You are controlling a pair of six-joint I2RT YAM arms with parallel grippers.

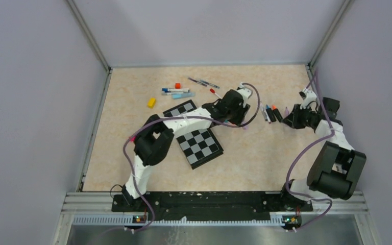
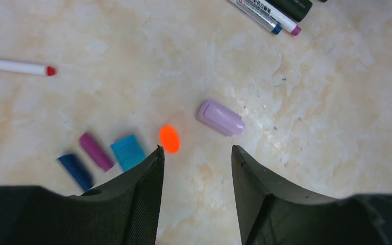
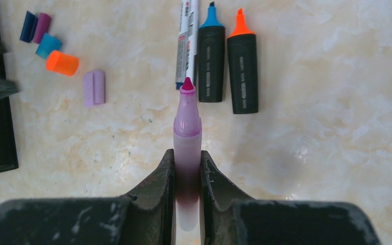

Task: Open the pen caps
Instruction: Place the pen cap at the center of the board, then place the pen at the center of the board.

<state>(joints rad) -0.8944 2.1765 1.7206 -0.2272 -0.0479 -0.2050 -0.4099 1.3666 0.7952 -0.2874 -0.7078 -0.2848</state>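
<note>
Holding: the right claw pinches a translucent lilac plastic pen by its barrel. The jaws press narrowly on both sides, and the bare magenta tip points away from the claw.
Left claw: its matte black fingers stand apart with nothing between them, over the table.
Pen caps: all lie loose on the table just ahead of the left claw. A rounded lilac cap is ahead and slightly right. A blurred orange cap is beside the left fingertip. A squarish teal cap, a purple cap and a dark blue cap sit in a row further left.
Beyond the right claw: a black-bodied highlighter with a blue chisel tip lies beside an orange-tipped black highlighter. A slim white marker lies just left of them.
Table surface: smooth, beige, marbled.
</note>
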